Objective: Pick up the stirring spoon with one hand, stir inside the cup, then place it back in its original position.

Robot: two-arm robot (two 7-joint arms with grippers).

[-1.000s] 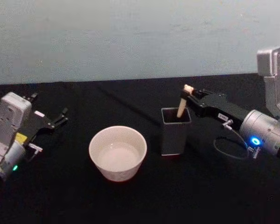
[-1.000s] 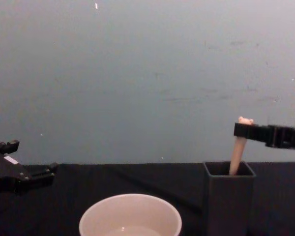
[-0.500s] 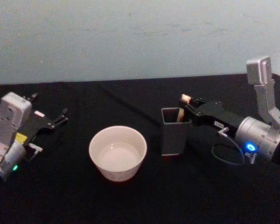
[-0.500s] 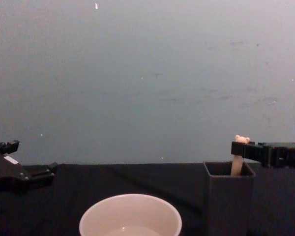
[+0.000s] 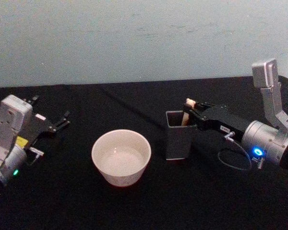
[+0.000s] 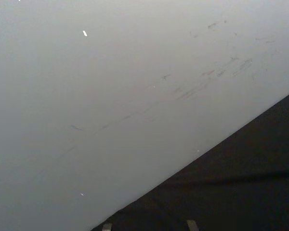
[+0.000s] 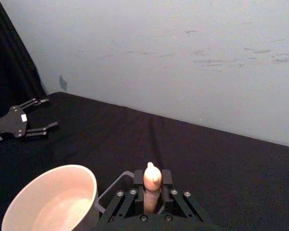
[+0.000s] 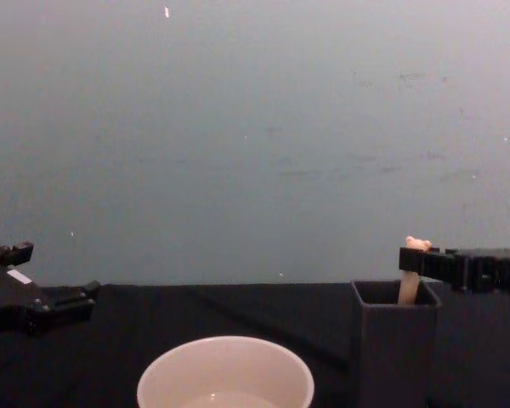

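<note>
The stirring spoon (image 5: 186, 114) stands nearly upright in the dark grey square holder (image 5: 177, 143), its bear-head top just above the rim. My right gripper (image 5: 192, 113) is shut on the cream handle, level with the holder's top edge. The right wrist view shows the handle (image 7: 151, 180) pinched between the black fingers (image 7: 138, 179). From the chest view the spoon (image 8: 410, 287) rises out of the holder (image 8: 391, 357) with the right gripper (image 8: 418, 262) on it. The cream cup (image 5: 120, 178) sits left of the holder. The spoon's bowl is hidden inside the holder.
My left gripper (image 5: 60, 121) is parked open at the table's left side, well away from the cup; it also shows as the left gripper (image 8: 47, 279) in the chest view. A black cloth covers the table (image 5: 134, 211), with a pale wall behind it.
Over the last second my right gripper came down with the spoon, lowering it deeper into the holder. In the last half second it barely moved. The left arm stayed still.
</note>
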